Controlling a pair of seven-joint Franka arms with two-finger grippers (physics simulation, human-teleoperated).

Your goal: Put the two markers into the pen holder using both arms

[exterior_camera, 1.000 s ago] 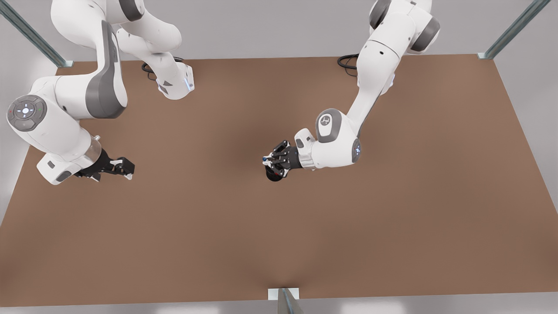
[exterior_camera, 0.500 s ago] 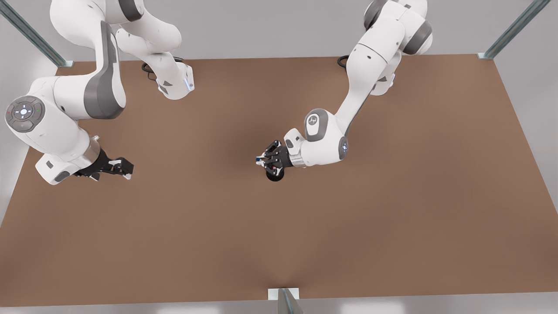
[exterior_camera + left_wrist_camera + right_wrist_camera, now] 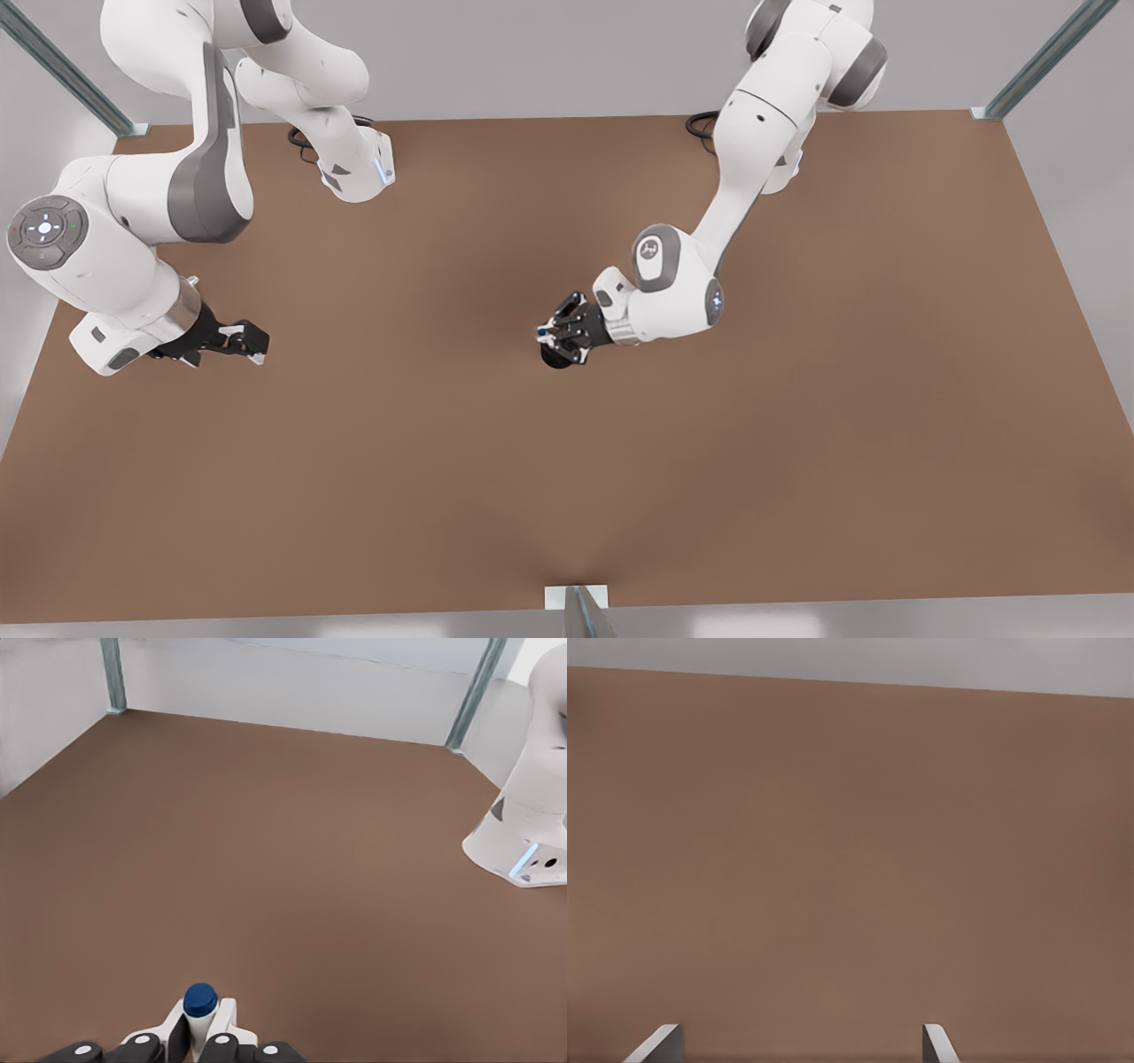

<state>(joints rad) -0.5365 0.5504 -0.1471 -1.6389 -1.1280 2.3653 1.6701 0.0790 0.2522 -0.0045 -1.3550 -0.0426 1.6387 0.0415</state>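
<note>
Blue marker (image 3: 200, 1000): clenched in the left tool (image 3: 556, 336), shifted back above the pen holder (image 3: 558, 357); insertion is judged imminent.
Right tool (image 3: 251, 342): released, parked aside.

A flat, matte brown rectangular tabletop (image 3: 797, 461) carries everything. Reading the front view as a clock face centred on the board, a small black cylindrical mesh pen holder (image 3: 556, 359) stands almost at the hub, partly covered from above. A white robot arm base (image 3: 359, 173) sits at 11 o'clock near the far edge, with a loop of black cable (image 3: 301, 142) beside it. A second white base (image 3: 784, 173) sits at 1 o'clock, a black cable loop (image 3: 704, 126) next to it. A grey metal bracket (image 3: 576, 598) meets the near edge at 6 o'clock.
</note>
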